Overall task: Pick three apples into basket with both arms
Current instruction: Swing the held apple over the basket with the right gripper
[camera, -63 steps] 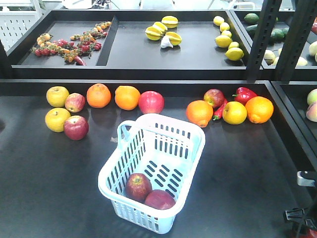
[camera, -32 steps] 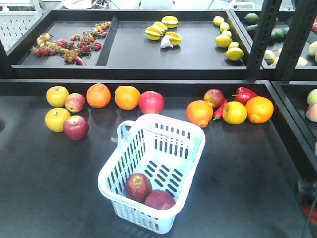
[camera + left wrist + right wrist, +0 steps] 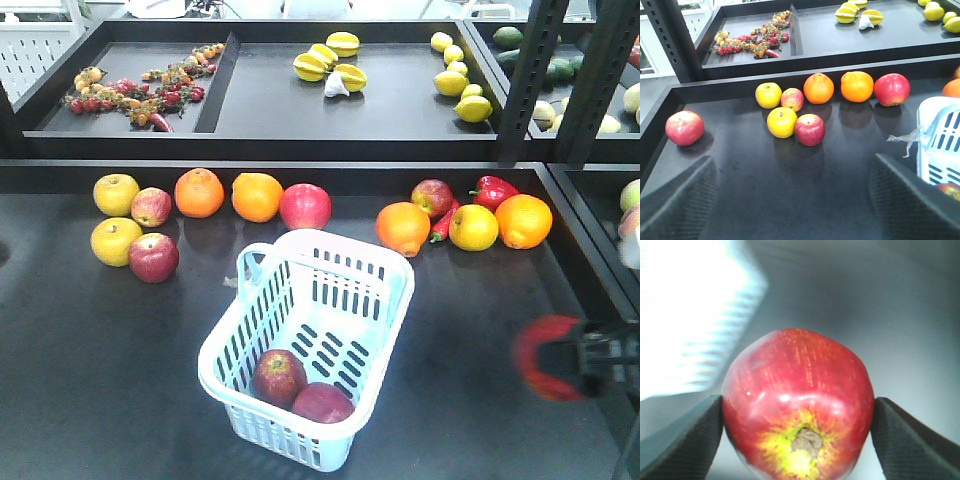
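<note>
A: Two apples [image 3: 300, 388] lie in the basket [image 3: 385, 305] already, touching each other at the end nearest the robot.

B: And the third apple [image 3: 797, 402]?

A: It sits between the two black pads of the right hand [image 3: 797, 437], stem end toward the camera, clamped on both flanks. In the front view it is a red blur at the right edge of the surface [image 3: 100, 380], with the basket off to that hand's left and apart from it.

B: So the task is nearly done?

A: I judge it about two thirds finished. What is left is carrying this apple over the rim and letting go above the bare slotted floor at the far end.

B: What about the left hand [image 3: 792, 197]?

A: It holds nothing, its pads spread wide over bare surface. Ahead of it lie yellow apples [image 3: 776, 107], oranges [image 3: 837, 87] and a few red apples; the basket corner is at its right.

B: Any risk?

A: The basket's rim could catch the apple if it comes in low.
</note>
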Controlling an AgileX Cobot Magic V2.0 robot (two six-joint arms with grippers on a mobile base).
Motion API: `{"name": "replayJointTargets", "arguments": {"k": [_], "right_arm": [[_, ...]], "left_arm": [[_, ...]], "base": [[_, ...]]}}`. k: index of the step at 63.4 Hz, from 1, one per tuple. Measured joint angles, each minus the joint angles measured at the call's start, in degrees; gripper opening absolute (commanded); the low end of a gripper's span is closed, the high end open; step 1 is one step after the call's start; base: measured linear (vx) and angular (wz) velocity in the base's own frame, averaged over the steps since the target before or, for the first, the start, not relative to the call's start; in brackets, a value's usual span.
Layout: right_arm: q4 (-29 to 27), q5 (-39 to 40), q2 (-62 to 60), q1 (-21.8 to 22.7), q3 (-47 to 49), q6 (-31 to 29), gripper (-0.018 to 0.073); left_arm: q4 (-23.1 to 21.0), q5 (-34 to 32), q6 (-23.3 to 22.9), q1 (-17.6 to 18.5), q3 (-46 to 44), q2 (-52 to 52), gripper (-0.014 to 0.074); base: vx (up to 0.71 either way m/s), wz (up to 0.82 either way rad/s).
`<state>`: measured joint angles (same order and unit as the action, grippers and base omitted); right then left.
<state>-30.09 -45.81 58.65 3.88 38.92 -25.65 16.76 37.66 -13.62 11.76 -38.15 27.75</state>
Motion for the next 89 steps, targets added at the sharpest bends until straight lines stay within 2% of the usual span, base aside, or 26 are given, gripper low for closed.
{"name": "replayJointTargets", "arguments": {"k": [6, 16, 27, 40, 49, 65, 77, 89], "right_arm": [[-3.27, 0.55, -0.31, -5.71, 0.00, -1.21, 0.0305], [-4.95, 5.58, 1.25, -16.69, -0.10, -1.32, 0.0305], [-6.58, 16.73, 6.20, -29.79, -0.10, -1.34, 0.0306], [-8.28, 29.83, 15.39, -40.41, 0.79, -1.34, 0.0337], [-8.50, 31.93, 22.66, -42.68, 5.78, -1.34, 0.0383], [-8.68, 32.25, 33.50, -42.75, 13.18, -1.34, 0.0501], [-8.70, 32.19, 35.67, -42.75, 13.58, -1.34, 0.0602], [-8.70, 32.45, 35.67, -42.75, 13.74, -1.34, 0.0654]], "left_arm": [[0.00, 0.00, 0.00, 0.00, 0.00, 0.00, 0.0589], [0.00, 0.00, 0.00, 0.00, 0.00, 0.00, 0.0589], [0.00, 0.00, 0.00, 0.00, 0.00, 0.00, 0.0589], [0.00, 0.00, 0.00, 0.00, 0.00, 0.00, 0.0589], [0.00, 0.00, 0.00, 0.00, 0.00, 0.00, 0.0589], [0.00, 0.00, 0.00, 0.00, 0.00, 0.00, 0.0589], [0.00, 0.00, 0.00, 0.00, 0.00, 0.00, 0.0589], [0.00, 0.00, 0.00, 0.00, 0.00, 0.00, 0.0589]], "base": [[0.00, 0.00], [0.00, 0.00], [0.00, 0.00], [0.00, 0.00], [0.00, 0.00], [0.00, 0.00], [0.00, 0.00], [0.00, 0.00]]}}
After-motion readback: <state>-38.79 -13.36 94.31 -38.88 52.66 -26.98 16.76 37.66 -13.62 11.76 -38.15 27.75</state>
